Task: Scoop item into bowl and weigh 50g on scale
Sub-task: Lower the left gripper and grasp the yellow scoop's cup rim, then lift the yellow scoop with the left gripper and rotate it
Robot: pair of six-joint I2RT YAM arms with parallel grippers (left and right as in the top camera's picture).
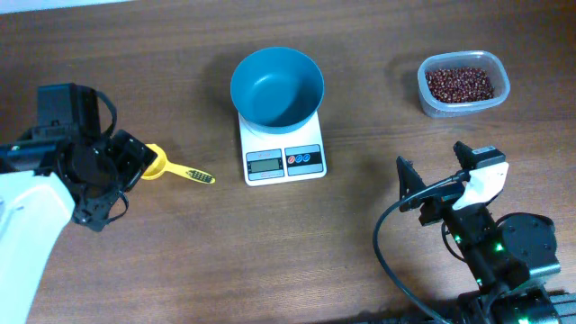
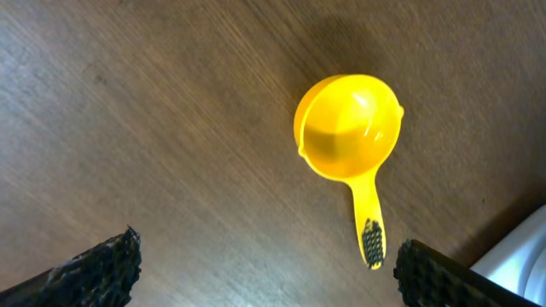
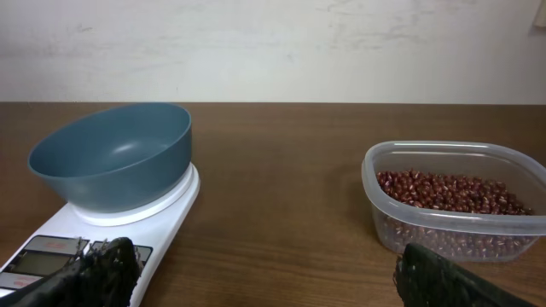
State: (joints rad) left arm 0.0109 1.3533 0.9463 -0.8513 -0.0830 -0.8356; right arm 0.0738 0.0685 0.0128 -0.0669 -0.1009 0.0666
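1. From above, the whole layout shows. The blue bowl (image 1: 276,86) sits on the white scale (image 1: 283,160) at the middle of the table (image 1: 270,261). The clear tub (image 1: 466,109) stands well apart at the far right, and the yellow scoop (image 1: 171,168) lies to the left.
2. The overhead view best shows the scale's top face. Its grey display and red and blue buttons are at the near end, facing the arms, with the bowl over the far end.
3. The right wrist view gives the side-on look. The bowl rests upright on the scale's platform, and the red-brown beans (image 3: 448,194) fill the lower part of the tub.
4. The left wrist view alone looks into the scoop's cup, which lies open side up on the wood.
5. The scoop's long axis runs left to right across the table. The cup is toward the left arm, and the dark-tipped handle points toward the scale, angled slightly to the near side.
6. The left gripper (image 2: 269,281) hangs over the scoop with its jaws spread wide. Its fingers (image 2: 94,273) are clear of the scoop on either side.
7. The right gripper (image 1: 432,155) is at the near right, also spread wide and holding nothing. It points toward the gap between scale and tub.
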